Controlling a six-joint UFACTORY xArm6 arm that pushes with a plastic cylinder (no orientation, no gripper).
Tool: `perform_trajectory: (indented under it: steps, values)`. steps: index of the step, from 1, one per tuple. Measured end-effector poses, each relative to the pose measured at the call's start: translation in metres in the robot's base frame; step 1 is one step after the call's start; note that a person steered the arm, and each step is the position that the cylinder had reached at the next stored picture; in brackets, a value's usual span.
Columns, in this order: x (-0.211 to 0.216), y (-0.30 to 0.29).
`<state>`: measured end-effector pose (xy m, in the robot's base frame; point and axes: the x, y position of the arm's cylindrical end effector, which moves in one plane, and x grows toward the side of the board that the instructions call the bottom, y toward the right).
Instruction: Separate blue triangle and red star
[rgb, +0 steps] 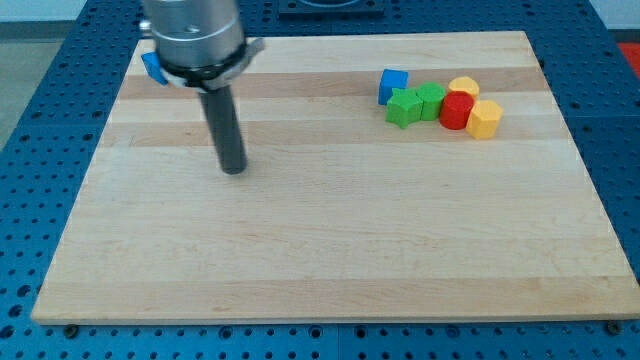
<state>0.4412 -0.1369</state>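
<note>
A blue block (153, 67), probably the blue triangle, peeks out at the board's top left, mostly hidden behind the arm's grey body. No red star shows; it may be hidden behind the arm. My tip (233, 170) rests on the board below and to the right of that blue block, a clear gap away from it. A cluster sits far to the right: a blue cube (393, 85), two green blocks (404, 107) (431, 100), a red cylinder (457, 111), a yellow block (464, 88) and a yellow hexagonal block (485, 118).
The wooden board (330, 250) lies on a blue perforated table (30, 150). The arm's grey body (195, 40) hangs over the board's top left corner.
</note>
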Motion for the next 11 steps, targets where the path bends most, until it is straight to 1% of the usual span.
perform_trajectory:
  steps: [2, 3, 4, 5, 7, 8, 11]
  values:
    - [-0.007, -0.088]
    - [-0.030, -0.133]
    - [-0.105, -0.155]
    - [-0.173, -0.161]
    - [-0.180, -0.161]
    - [-0.180, -0.142]
    - [-0.187, -0.010]
